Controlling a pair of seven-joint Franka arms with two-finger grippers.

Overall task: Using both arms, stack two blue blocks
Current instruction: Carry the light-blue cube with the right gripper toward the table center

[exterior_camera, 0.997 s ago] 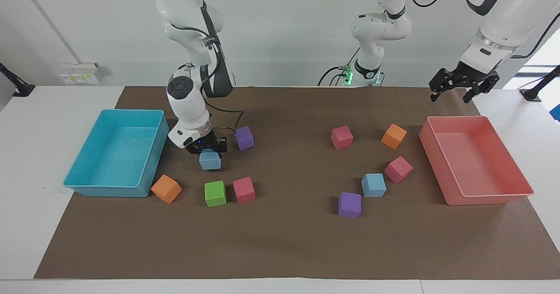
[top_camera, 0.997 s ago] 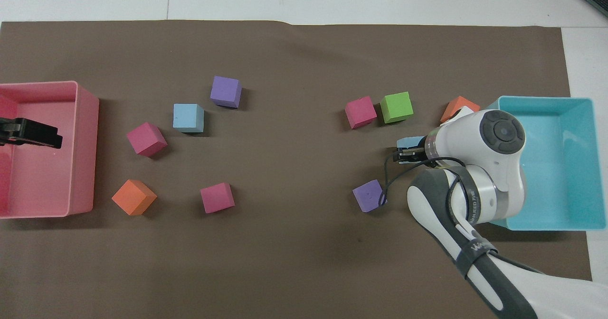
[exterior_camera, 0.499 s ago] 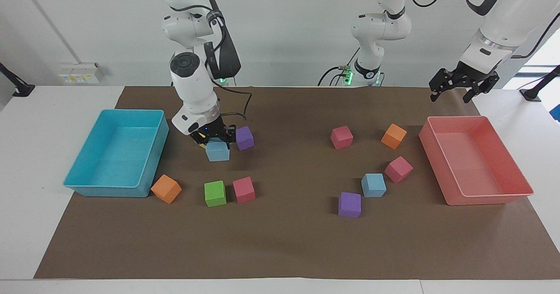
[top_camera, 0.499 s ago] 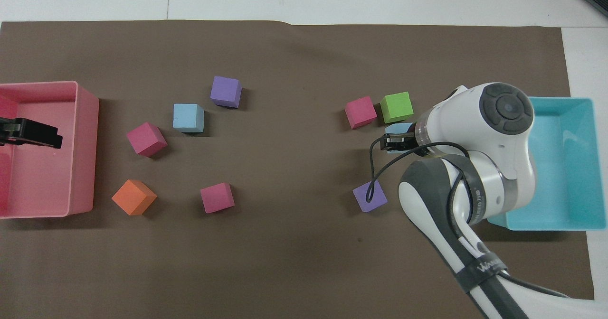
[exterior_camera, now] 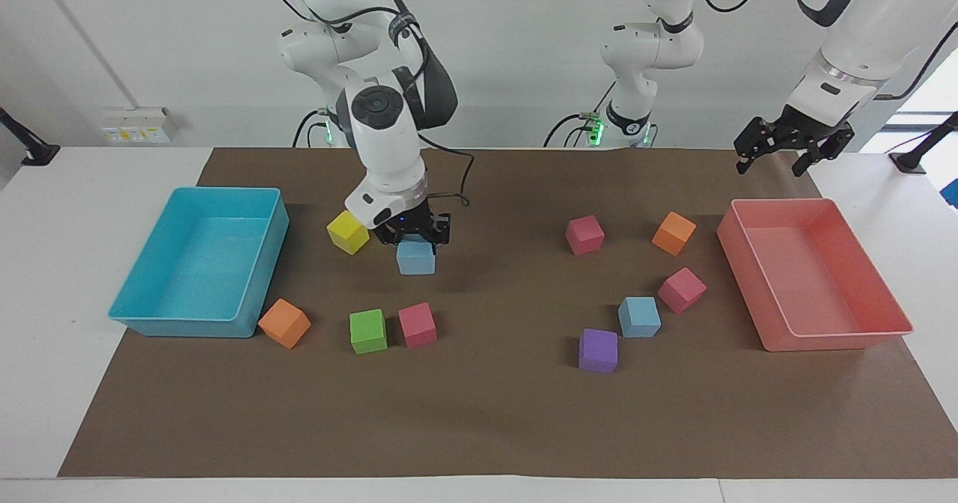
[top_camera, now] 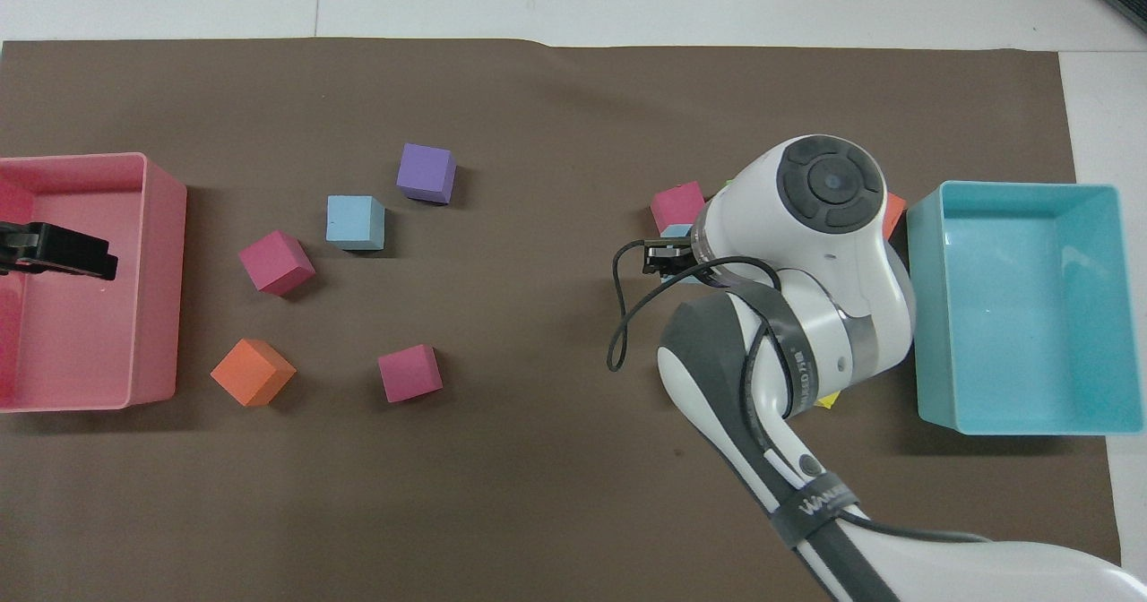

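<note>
My right gripper (exterior_camera: 414, 241) is shut on one blue block (exterior_camera: 415, 257) and holds it a little above the brown mat, over the spot beside the yellow cube (exterior_camera: 348, 232). In the overhead view the right arm covers most of this block; only a corner (top_camera: 676, 229) shows. The other blue block (exterior_camera: 639, 316) sits on the mat toward the left arm's end, between a purple cube (exterior_camera: 598, 350) and a magenta cube (exterior_camera: 682, 290); it also shows in the overhead view (top_camera: 356, 222). My left gripper (exterior_camera: 793, 147) waits open and empty over the pink tray's edge.
A turquoise tray (exterior_camera: 183, 325) stands at the right arm's end and a pink tray (exterior_camera: 838, 338) at the left arm's end. Orange (exterior_camera: 284, 323), green (exterior_camera: 368, 331) and pink (exterior_camera: 417, 324) cubes lie farther from the robots than the held block. A pink (exterior_camera: 584, 234) and an orange cube (exterior_camera: 673, 233) lie beside the pink tray.
My right gripper has lifted the blue block off the mat and carried it toward the table's middle. The yellow cube has come into view; a purple cube is now hidden. The left arm has not moved.
</note>
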